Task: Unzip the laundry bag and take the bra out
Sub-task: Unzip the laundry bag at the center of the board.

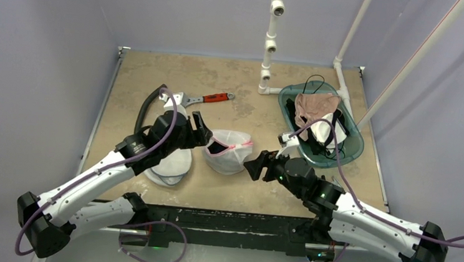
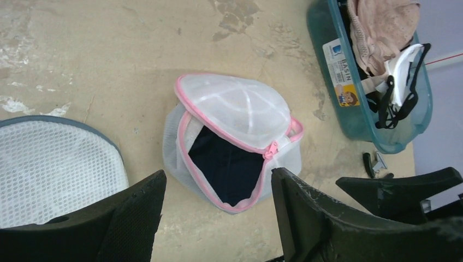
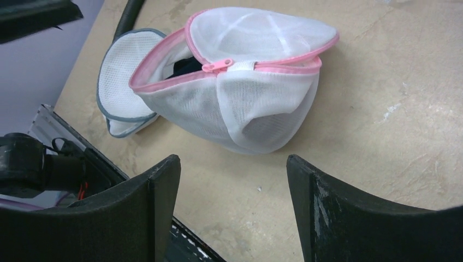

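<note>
The laundry bag (image 1: pixel 228 151), a white mesh pouch with pink zipper trim, lies on the table between my two grippers. Its zipper stands open most of the way round, the pink pull (image 2: pixel 269 151) at the right end. The lid (image 2: pixel 240 106) is folded back. A dark navy bra (image 2: pixel 224 164) shows inside the bag; in the right wrist view only a dark sliver (image 3: pixel 183 66) of it shows. My left gripper (image 1: pixel 207 132) hovers open just left of the bag's mouth. My right gripper (image 1: pixel 257 164) is open just right of the bag. Neither touches the bag.
A second mesh bag (image 1: pixel 170 164) with grey trim lies under the left arm. A teal basin (image 1: pixel 358 143) of other garments stands at the right. A red-handled wrench (image 1: pixel 210 98) and a black hose (image 1: pixel 147 105) lie behind, near a white pipe frame (image 1: pixel 268 46).
</note>
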Robot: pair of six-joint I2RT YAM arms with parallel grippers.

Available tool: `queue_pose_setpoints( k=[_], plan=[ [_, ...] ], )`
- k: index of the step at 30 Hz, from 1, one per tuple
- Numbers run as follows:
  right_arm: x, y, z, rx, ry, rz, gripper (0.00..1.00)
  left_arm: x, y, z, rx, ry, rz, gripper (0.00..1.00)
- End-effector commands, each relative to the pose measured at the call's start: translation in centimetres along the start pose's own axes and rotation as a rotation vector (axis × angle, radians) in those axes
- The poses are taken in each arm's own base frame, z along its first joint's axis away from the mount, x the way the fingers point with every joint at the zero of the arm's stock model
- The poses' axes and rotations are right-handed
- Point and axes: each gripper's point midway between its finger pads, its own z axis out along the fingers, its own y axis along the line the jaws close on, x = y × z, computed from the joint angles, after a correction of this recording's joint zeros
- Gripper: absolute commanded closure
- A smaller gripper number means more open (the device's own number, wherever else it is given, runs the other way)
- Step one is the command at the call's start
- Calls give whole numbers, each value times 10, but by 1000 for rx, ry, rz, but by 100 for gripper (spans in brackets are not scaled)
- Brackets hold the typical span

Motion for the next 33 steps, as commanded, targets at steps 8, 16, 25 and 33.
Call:
queue_pose_setpoints(
  k=[8,16,25,33],
  plan=[
    [-60,-1,43,104,-112,66,27,42,-25,53,175,105,-112,50],
    [-54,-21,71,-37,-12,209,23,122,38,68,71,230,-122,86],
    [-57,-29,108,-112,35,298,24,133,50,69,77,211,-121,95],
    [-69,-10,125,-212,44,267,25,122,45,66,104,173,-89,95]
  ],
)
